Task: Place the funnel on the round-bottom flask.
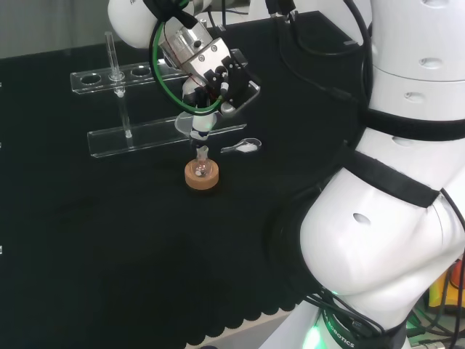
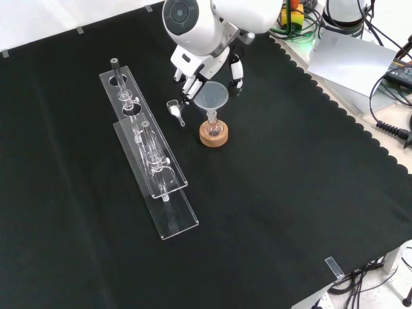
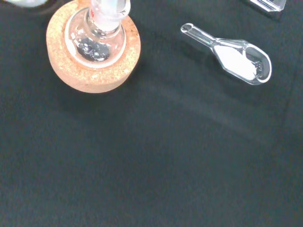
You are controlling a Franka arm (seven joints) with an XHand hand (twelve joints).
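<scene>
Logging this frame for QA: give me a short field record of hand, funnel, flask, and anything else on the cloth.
hand: black and white hand, fingers around the funnel's rim
funnel: clear funnel, upright, stem in the flask's neck
flask: small clear round-bottom flask on a cork ring stand
scoop: clear scoop holding white powder, lying beside the stand
rack: clear plastic tube rack on the black cloth

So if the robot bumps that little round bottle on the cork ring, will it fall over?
Maybe. The round-bottom flask sits cupped in a cork ring, which probably keeps it from rolling. But the funnel stands in its neck with a wide top, so it looks top-heavy and could tip if nudged. It looks like thin glass, so probably breakable.
</scene>
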